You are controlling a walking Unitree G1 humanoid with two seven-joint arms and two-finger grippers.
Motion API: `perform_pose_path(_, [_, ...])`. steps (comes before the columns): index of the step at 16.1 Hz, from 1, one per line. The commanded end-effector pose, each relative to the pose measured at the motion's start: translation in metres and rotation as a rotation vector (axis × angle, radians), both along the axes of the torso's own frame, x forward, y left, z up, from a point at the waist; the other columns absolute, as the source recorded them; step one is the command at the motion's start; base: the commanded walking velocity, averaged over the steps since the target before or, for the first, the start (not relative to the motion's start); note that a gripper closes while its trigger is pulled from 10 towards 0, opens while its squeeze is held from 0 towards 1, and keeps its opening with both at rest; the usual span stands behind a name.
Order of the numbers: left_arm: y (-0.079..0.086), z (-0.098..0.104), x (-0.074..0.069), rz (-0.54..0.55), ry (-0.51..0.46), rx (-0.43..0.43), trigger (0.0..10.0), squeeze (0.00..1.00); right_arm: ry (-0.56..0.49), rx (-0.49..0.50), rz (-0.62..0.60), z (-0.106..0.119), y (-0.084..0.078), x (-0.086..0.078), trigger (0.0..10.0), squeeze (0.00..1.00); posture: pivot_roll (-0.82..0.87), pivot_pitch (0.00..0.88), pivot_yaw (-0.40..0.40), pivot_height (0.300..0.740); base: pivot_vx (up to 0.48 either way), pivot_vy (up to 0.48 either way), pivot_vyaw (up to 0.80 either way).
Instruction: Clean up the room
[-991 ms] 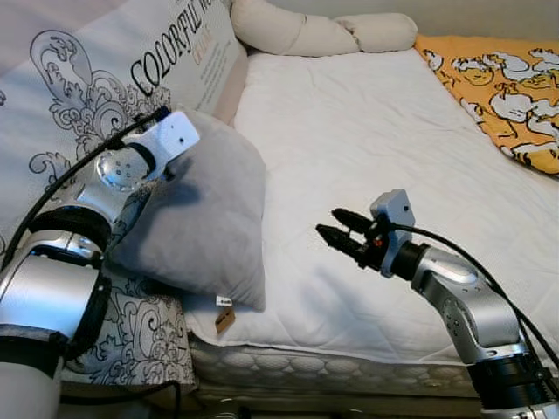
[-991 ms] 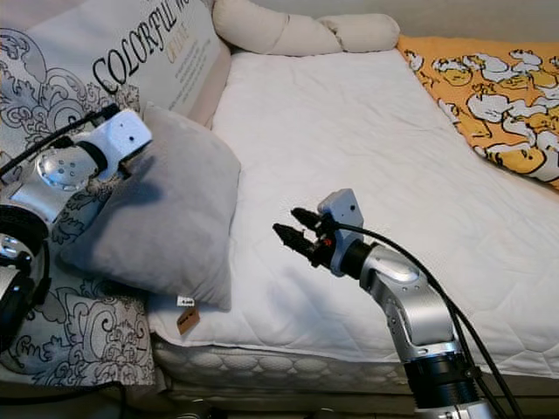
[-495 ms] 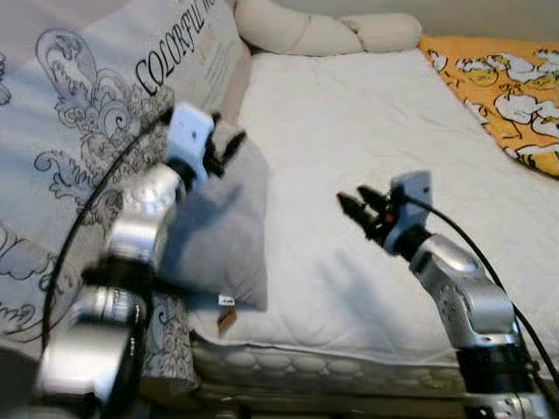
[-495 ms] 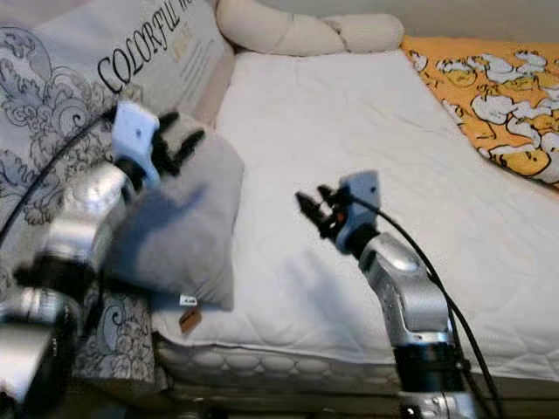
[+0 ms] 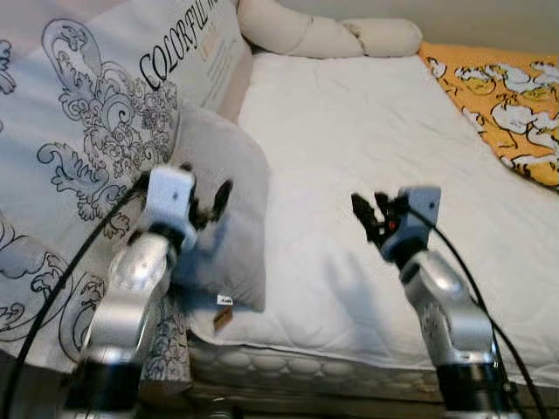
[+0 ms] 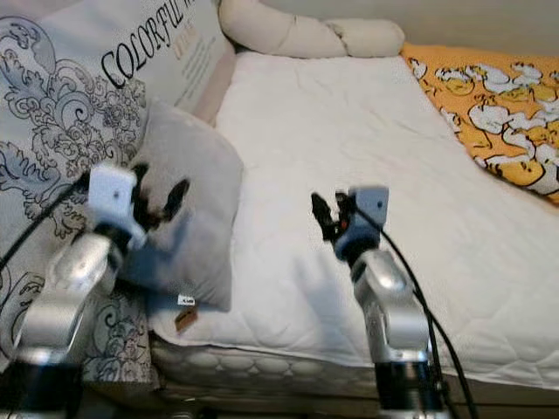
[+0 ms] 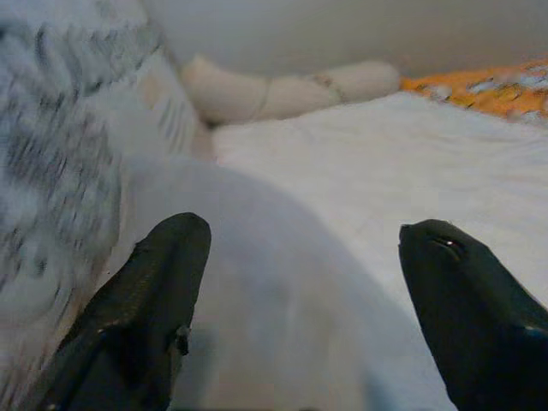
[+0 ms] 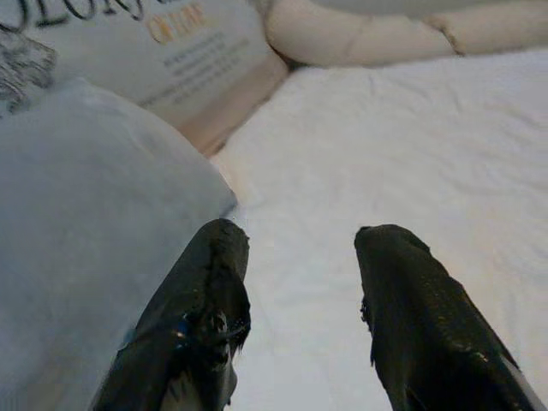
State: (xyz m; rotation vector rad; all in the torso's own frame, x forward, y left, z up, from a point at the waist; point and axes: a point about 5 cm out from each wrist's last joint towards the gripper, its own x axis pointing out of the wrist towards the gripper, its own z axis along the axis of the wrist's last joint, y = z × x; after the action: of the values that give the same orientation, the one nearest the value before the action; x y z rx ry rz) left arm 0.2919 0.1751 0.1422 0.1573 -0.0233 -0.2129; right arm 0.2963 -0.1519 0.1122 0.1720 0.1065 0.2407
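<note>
**Left end effector comes down open at the grey pillow**

The left end effector [image 5: 208, 202] now hangs in front of the grey pillow [image 5: 229, 205] with its two black fingers spread and nothing between them; the left wrist view shows the pillow's soft bulk just ahead of the open fingers, apart from them. A second ago this arm was reaching up and pressing into the pillow's upper left side; half a second ago it was swinging across it, blurred; now it has come down to the pillow's edge. The pillow itself has stayed put, standing tilted against the large printed cushion [image 5: 96, 113] at the left edge of the bed [image 5: 349, 131], its tag [image 5: 224, 300] hanging at the lower corner.

The right end effector [image 5: 370, 215] has shifted and turned more upright over the white mattress, fingers parted, holding nothing. It sits well right of the pillow.

Further out, a long cream bolster [image 5: 323, 35] lies across the head of the bed, and an orange patterned blanket [image 5: 502, 96] covers the far right side.

My reading: the pillow placement is not finished yet, and the left arm is still right at the pillow, ready to grasp it. The item to tidy after the pillow is not obvious from here; the orange blanket seems the likeliest candidate.
</note>
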Motion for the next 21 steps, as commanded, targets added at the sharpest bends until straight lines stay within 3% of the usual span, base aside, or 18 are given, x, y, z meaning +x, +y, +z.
perform_pose_path(1, [0.006, 0.003, 0.0, 0.045, -0.008, 0.006, 10.0, 1.0, 0.001, -0.001, -0.02, 0.001, -0.003, -0.002, 10.0, 0.0, -0.04, 0.0, -0.018, 0.74, 0.0, -0.244, 0.0])
perform_pose_path(4, [0.015, -0.005, -0.006, 0.118, 0.024, 0.033, 10.0, 1.0, 0.007, -0.042, -0.067, -0.005, -0.006, -0.001, 10.0, 0.0, -0.02, 0.0, -0.028, 0.74, 0.0, -0.305, 0.0])
perform_pose_path(6, [0.018, -0.004, -0.012, 0.145, 0.048, 0.054, 10.0, 1.0, 0.02, -0.014, -0.064, -0.008, -0.003, -0.002, 10.0, 0.0, 0.01, 0.0, -0.039, 0.74, 0.0, -0.366, 0.0])
perform_pose_path(10, [0.016, -0.007, -0.013, 0.149, 0.074, 0.056, 10.0, 1.0, 0.009, -0.011, -0.068, -0.009, 0.002, -0.003, 10.0, 0.0, 0.0, 0.0, -0.027, 0.74, 0.0, -0.377, 0.0])
perform_pose_path(12, [0.023, -0.013, -0.012, 0.192, 0.101, 0.039, 10.0, 1.0, 0.025, -0.073, 0.002, -0.012, 0.011, -0.003, 10.0, 0.0, -0.02, 0.0, -0.016, 0.74, 0.0, -0.381, 0.0])
perform_pose_path(17, [0.024, -0.019, -0.013, 0.203, 0.127, 0.05, 10.0, 1.0, 0.025, -0.085, -0.016, -0.012, 0.008, 0.001, 10.0, 0.0, -0.02, 0.0, -0.022, 0.74, 0.0, -0.395, 0.0])
perform_pose_path(21, [0.025, -0.02, -0.013, 0.206, 0.13, 0.077, 10.0, 1.0, 0.039, -0.096, -0.01, -0.016, 0.011, 0.0, 10.0, 0.0, -0.01, 0.0, -0.016, 0.74, 0.0, -0.414, 0.6])
